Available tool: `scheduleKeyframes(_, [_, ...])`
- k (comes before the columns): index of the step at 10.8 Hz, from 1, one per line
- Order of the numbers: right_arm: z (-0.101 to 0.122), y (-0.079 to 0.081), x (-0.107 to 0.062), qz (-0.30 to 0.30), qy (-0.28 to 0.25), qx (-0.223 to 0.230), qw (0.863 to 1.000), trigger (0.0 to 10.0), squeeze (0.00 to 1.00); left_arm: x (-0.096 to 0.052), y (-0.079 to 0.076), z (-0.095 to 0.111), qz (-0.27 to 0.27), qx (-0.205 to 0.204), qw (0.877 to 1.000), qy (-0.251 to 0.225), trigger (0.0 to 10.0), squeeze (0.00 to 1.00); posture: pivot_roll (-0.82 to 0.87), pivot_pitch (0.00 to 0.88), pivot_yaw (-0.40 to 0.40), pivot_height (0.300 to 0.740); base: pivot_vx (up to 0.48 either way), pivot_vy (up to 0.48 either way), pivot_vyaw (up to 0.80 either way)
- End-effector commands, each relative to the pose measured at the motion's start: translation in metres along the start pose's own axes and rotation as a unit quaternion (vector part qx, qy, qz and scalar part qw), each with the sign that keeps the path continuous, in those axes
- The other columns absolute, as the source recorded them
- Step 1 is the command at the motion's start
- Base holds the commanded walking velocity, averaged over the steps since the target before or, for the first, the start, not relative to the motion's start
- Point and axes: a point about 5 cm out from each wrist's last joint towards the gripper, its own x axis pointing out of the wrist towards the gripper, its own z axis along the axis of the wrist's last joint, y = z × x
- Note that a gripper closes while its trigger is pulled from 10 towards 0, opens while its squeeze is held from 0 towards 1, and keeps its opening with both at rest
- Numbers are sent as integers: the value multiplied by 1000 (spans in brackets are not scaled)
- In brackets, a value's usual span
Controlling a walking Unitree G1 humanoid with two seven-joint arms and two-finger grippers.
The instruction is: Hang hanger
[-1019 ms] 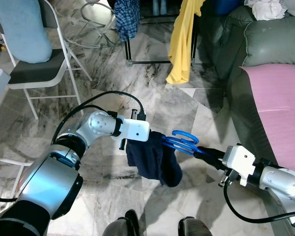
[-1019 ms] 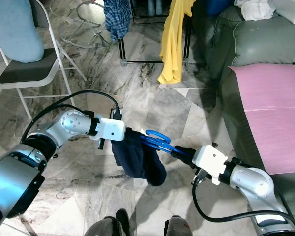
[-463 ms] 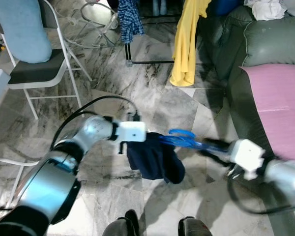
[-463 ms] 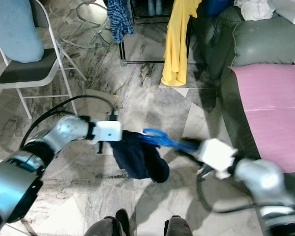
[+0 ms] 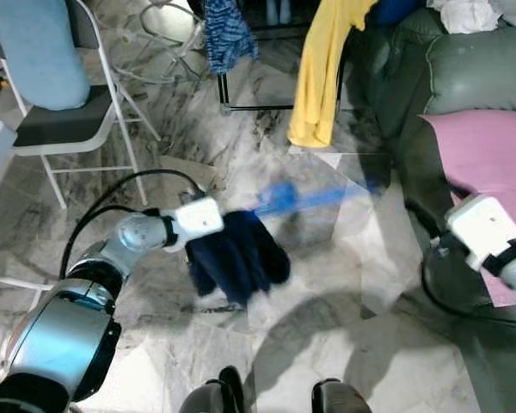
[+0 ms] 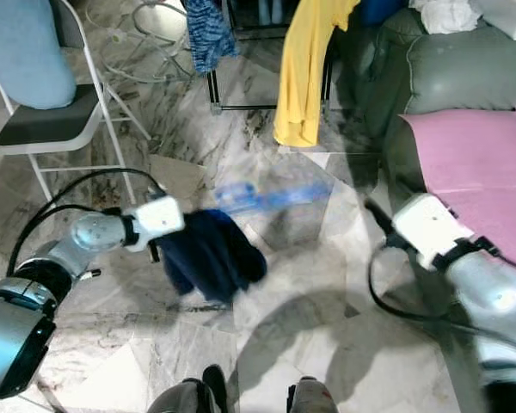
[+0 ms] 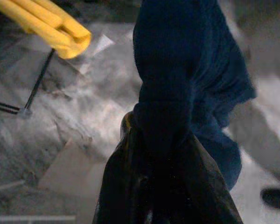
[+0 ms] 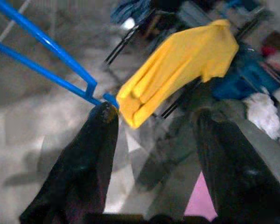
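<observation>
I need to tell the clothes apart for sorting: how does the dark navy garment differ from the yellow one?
The navy garment is dark and bunched into a clump, while the yellow garment is bright and drapes long and straight. The navy one hangs from the left gripper, low over the marble floor; the yellow one hangs from the black rack farther off, its hem near the floor. Both are soft clothing hanging free.

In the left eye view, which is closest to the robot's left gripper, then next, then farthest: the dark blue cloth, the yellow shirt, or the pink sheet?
1. Dark blue cloth: held in the left gripper, hanging over the floor.
2. Yellow shirt: hanging on the rack, up ahead and to the right.
3. Pink sheet: on the sofa, far right.
</observation>
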Motion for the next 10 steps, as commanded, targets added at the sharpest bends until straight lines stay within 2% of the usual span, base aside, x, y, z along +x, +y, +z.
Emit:
scheduleKeyframes(1, [-6, 14, -4, -49, 4, 70, 996, 10000, 1000, -5, 8, 8, 11, -13, 999, -45, 0, 0, -287, 237, 137, 740, 0, 0, 0])
scheduleKeyframes(2, [-7, 25, -4, -69, -4, 104, 992, 10000, 1000, -5, 9, 15, 1, -5, 997, -71, 0, 0, -275, 240, 141, 740, 0, 0, 0])
scheduleKeyframes(3, [-3, 33, -2, -74, -23, 114, 990, 10000, 1000, -5, 11, 21, -8, 1, 996, -89, 0, 0, -271, 241, 143, 740, 0, 0, 0])
scheduleKeyframes(4, [0, 53, 3, -79, -25, 145, 986, 10000, 1000, -5, 19, 34, -5, 15, 993, -115, 0, 0, -256, 244, 152, 740, 0, 0, 0])
scheduleKeyframes(5, [-8, 71, 6, -82, 0, 185, 979, 10000, 1000, -7, 29, 48, 2, 16, 989, -150, 0, 0, -247, 245, 159, 740, 0, 0, 0])
scheduleKeyframes(6, [-18, 78, 8, -89, 30, 228, 969, 10000, 1000, -7, 31, 58, -6, 13, 983, -183, 0, 0, -242, 247, 161, 740, 0, 0, 0])
scheduleKeyframes(9, [-21, 80, 9, -89, 37, 237, 967, 10000, 1000, -7, 31, 60, -10, 12, 981, -191, 0, 0, -242, 247, 161, 740, 0, 0, 0])
scheduleKeyframes(10, [-25, 98, 20, -73, 50, 300, 950, 10000, 1000, -2, 31, 79, -15, 11, 971, -237, 0, 0, -246, 253, 156, 740, 0, 0, 0])
